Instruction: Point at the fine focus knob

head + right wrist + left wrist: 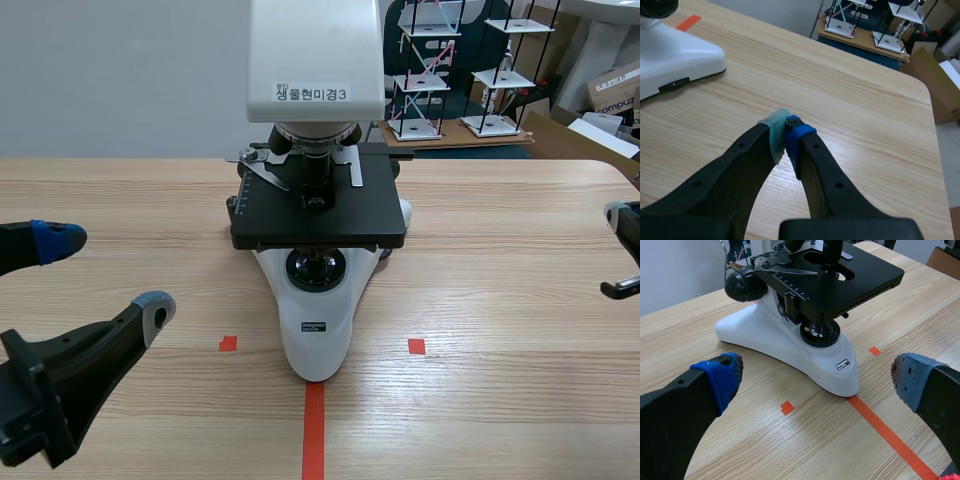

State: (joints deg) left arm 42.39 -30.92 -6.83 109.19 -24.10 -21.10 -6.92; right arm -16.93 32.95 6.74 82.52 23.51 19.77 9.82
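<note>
A white and black microscope (318, 250) stands at the middle of the table, its black stage over a white base. In the left wrist view its black focus knob (742, 285) sticks out from the side of the body, behind the stage (840, 275). My left gripper (108, 272) hangs open at the left, low over the table, and in its own view (817, 385) the microscope's base lies ahead between the fingers, well short of the knob. My right gripper (618, 222) is at the far right edge, shut on nothing (785, 130), with the white base (675, 55) off to its side.
Orange-red tape marks lie in front of the microscope. Behind the table are wire-frame model towers (425, 70) on a low board and cardboard boxes (615, 90). The table's right edge (935, 115) is near my right gripper.
</note>
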